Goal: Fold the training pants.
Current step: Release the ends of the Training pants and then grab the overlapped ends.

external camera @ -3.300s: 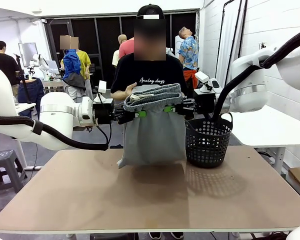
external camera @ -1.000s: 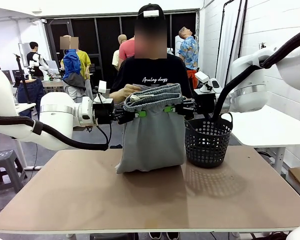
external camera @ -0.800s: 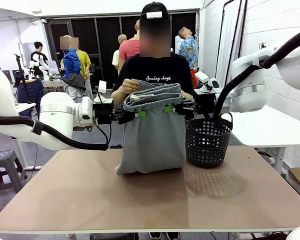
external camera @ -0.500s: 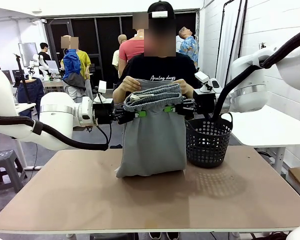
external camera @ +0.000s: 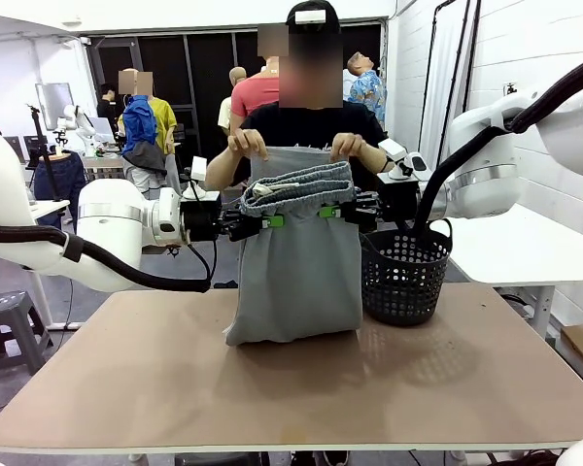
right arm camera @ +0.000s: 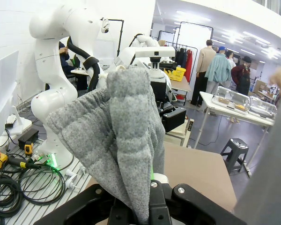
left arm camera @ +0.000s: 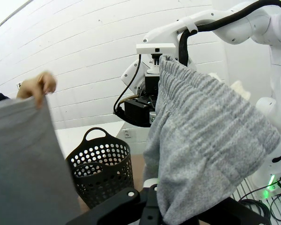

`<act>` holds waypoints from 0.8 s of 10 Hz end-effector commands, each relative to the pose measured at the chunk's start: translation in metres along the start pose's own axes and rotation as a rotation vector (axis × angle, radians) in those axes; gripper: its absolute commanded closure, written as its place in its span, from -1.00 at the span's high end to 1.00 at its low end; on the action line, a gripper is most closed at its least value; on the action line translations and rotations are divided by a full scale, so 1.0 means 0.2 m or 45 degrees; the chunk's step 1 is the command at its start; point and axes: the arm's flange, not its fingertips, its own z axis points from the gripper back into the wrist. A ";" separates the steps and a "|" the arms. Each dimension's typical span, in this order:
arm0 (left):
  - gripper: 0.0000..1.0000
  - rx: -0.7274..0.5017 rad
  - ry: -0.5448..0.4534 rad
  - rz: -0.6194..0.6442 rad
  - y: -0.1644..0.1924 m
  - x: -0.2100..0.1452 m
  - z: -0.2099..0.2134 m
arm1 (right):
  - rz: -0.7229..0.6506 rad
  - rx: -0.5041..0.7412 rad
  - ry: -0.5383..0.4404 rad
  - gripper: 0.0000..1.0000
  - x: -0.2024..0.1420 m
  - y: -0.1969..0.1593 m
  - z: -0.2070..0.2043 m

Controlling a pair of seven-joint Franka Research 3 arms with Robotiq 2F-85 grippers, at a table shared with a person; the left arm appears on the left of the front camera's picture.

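The light grey training pants [external camera: 296, 267] hang upright over the table, their lower edge resting on the tabletop. My left gripper [external camera: 269, 220] is shut on the gathered waistband's left corner, and my right gripper [external camera: 327, 211] is shut on its right corner. In the left wrist view the waistband [left arm camera: 201, 136] bunches out of the gripper [left arm camera: 152, 206]; in the right wrist view it [right arm camera: 126, 136] rises from the gripper [right arm camera: 138, 206]. The person's hands [external camera: 248, 144] [external camera: 348, 146] pinch the back layer's top edge [external camera: 296, 155] and hold it above the waistband.
A black mesh basket [external camera: 404, 275] stands on the table right of the pants, close to my right arm. The wooden tabletop [external camera: 291, 388] lies bare in front. The person stands at the far edge.
The person's hands have lifted the back layer of the pants up above the waistband. Both grippers have held still, and the lower edge has settled on the table.
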 end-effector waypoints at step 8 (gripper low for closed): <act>-1.00 -0.001 -0.004 -0.004 0.00 0.01 0.00 | 0.008 0.003 -0.004 -1.00 0.00 0.01 0.00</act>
